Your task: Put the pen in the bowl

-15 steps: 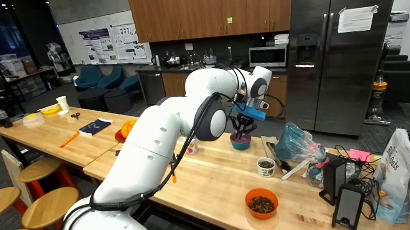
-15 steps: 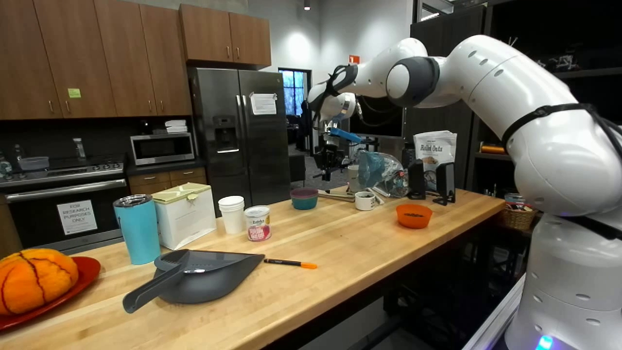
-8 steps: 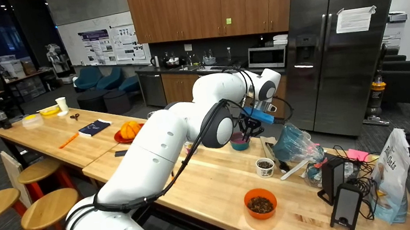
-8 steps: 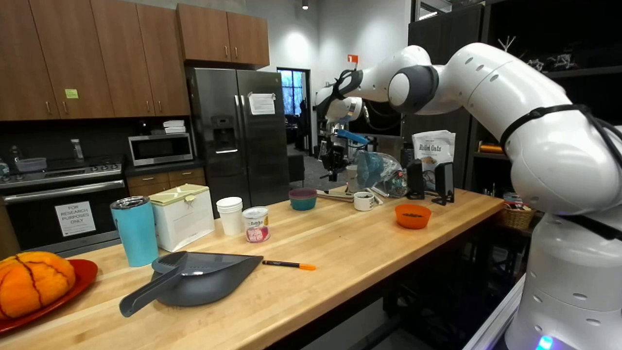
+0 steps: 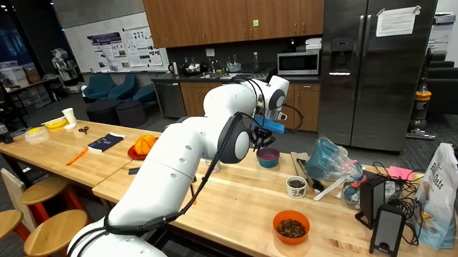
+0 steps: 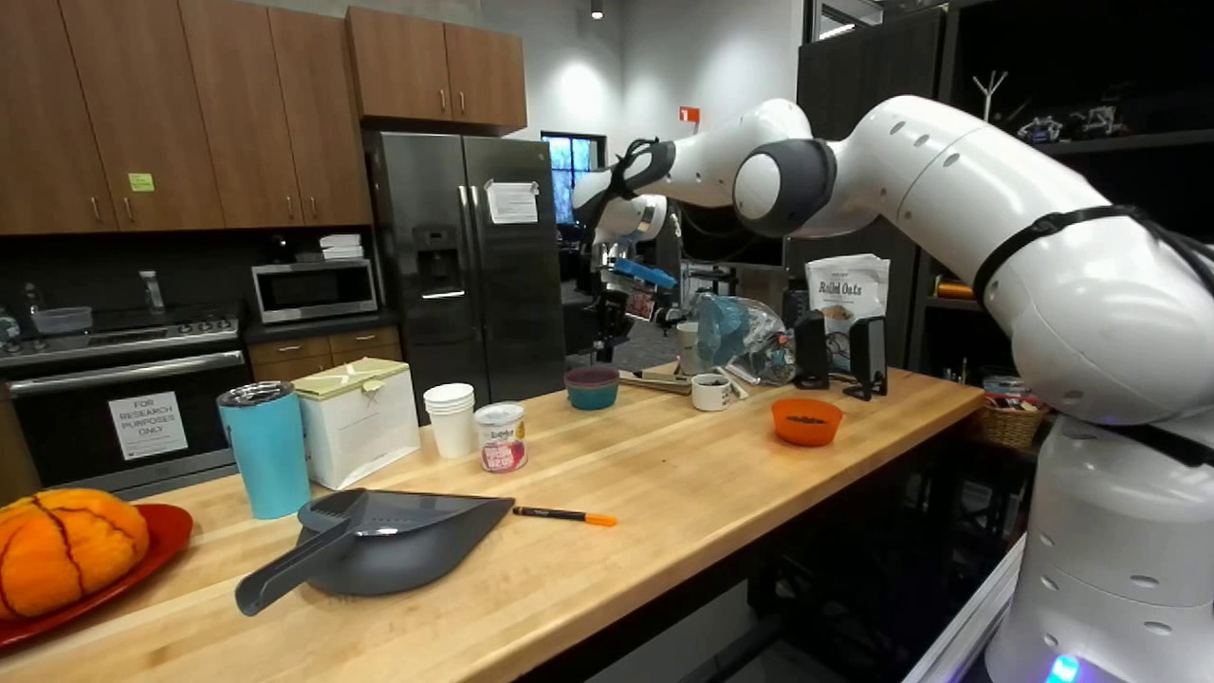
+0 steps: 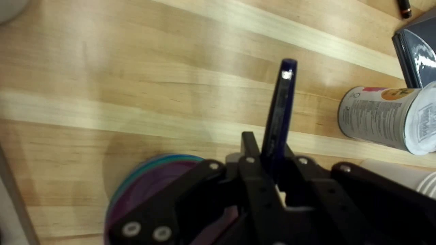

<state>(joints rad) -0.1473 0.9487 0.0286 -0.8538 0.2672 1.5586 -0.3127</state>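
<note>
While my end effector [image 7: 269, 151] pinches one pen [image 7: 280, 105], I count one purple bowl [image 5: 268, 153] in one teal bowl [image 5: 268, 163], one orange bowl [image 6: 806, 434].

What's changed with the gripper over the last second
In both exterior views the gripper moved right, away from the lidded can, then swung back left toward it, past where it began. No grasp or release shows; the wrist view has it holding the dark blue pen. The maroon bowl nested in the teal bowl, orange bowl and orange-tipped marker stayed put.
</note>
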